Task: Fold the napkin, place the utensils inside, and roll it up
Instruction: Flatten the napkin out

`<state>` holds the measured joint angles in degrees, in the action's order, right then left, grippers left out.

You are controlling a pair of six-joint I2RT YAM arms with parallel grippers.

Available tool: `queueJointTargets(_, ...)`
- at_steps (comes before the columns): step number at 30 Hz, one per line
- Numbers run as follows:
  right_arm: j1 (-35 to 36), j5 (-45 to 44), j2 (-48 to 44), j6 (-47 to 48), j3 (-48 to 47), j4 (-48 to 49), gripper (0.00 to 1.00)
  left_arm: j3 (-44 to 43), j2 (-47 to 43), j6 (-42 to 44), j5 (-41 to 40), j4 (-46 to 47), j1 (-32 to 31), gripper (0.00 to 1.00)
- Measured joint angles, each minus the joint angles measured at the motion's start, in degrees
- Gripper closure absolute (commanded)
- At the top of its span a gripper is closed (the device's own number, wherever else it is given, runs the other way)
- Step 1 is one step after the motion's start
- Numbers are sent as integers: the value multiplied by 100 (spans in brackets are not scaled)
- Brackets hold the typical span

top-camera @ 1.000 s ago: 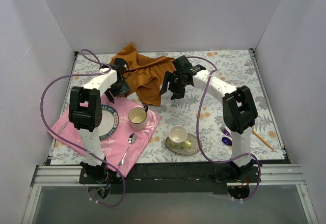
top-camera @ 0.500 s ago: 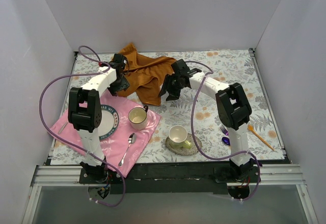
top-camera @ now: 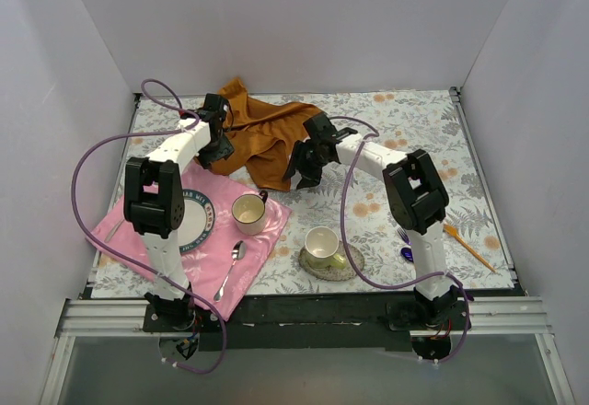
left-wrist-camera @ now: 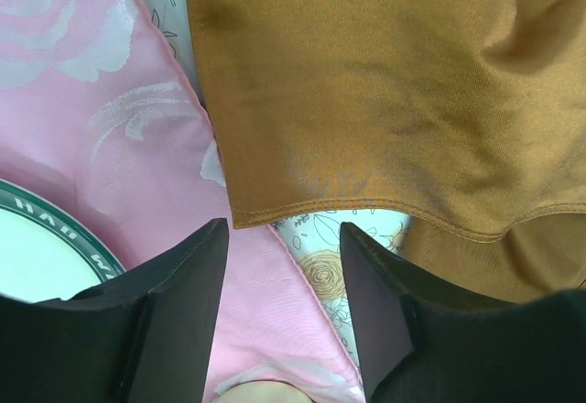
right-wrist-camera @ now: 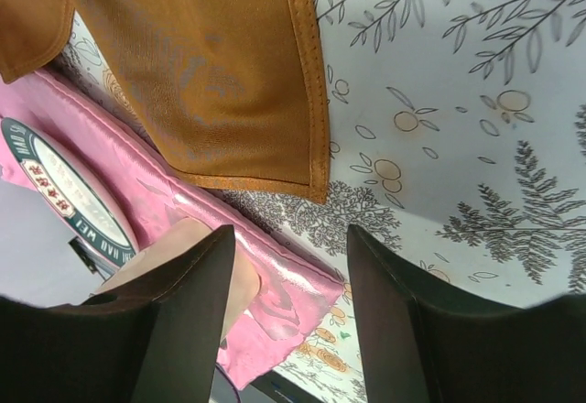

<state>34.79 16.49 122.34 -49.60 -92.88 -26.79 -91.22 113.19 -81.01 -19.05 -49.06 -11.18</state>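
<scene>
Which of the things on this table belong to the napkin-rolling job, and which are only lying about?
Job: orange napkin; purple fork; blue spoon; orange knife.
Lying about: pink cloth; plate; cup on the pink cloth; saucer; cup on the saucer; silver spoon.

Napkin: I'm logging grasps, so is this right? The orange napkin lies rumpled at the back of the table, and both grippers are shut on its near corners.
Not quite. The napkin does lie rumpled at the back, but both grippers are open: the wrist views show the left gripper and right gripper with fingers spread near its corners, holding nothing.
</scene>
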Motion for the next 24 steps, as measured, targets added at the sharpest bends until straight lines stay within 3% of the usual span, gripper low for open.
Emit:
queueJointTargets(15, 85, -57, 90, -133, 0, -4, 39, 50, 208, -42, -2, 26, 20, 49)
queueJointTargets(22, 85, -72, 160, -168, -7, -2, 39, 199, 295, -31, -2, 7, 24, 60)
queueJointTargets(24, 85, -70, 195, -170, -7, -7, 39, 201, 304, -22, -2, 22, 26, 69)
